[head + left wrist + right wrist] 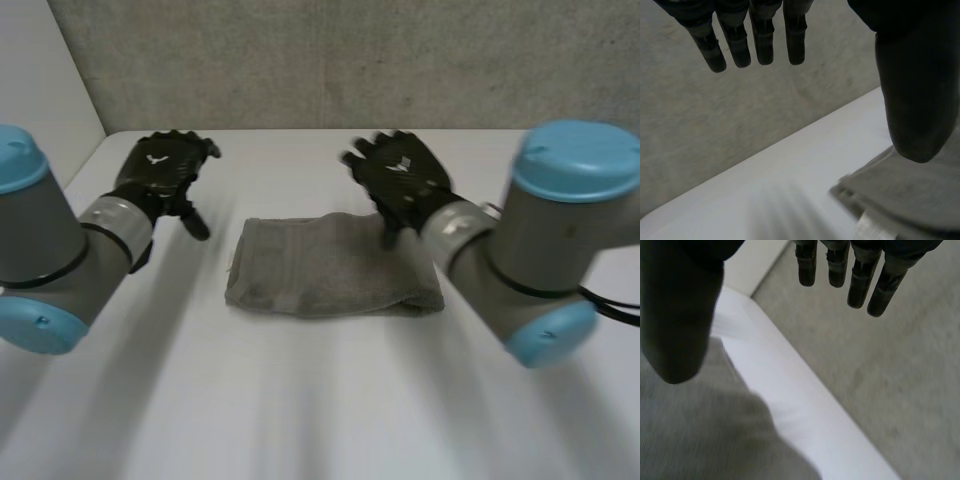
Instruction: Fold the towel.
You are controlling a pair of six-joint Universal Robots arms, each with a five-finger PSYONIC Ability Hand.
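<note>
Left hand [160,172] spread, holding nothing, hovering off the towel's [325,268] left side; right hand [400,180] also spread and empty, over the towel's far right part; towel lies mid-surface [300,410] between the arms, looks already doubled into a rectangle, layered edge near the left thumb in the left wrist view; if another fold is wanted, judge it best to drop both hands to one short edge, pinch all layers at both corners, carry across level so edges meet; grey wall [300,60] behind; nothing else around to block.
</note>
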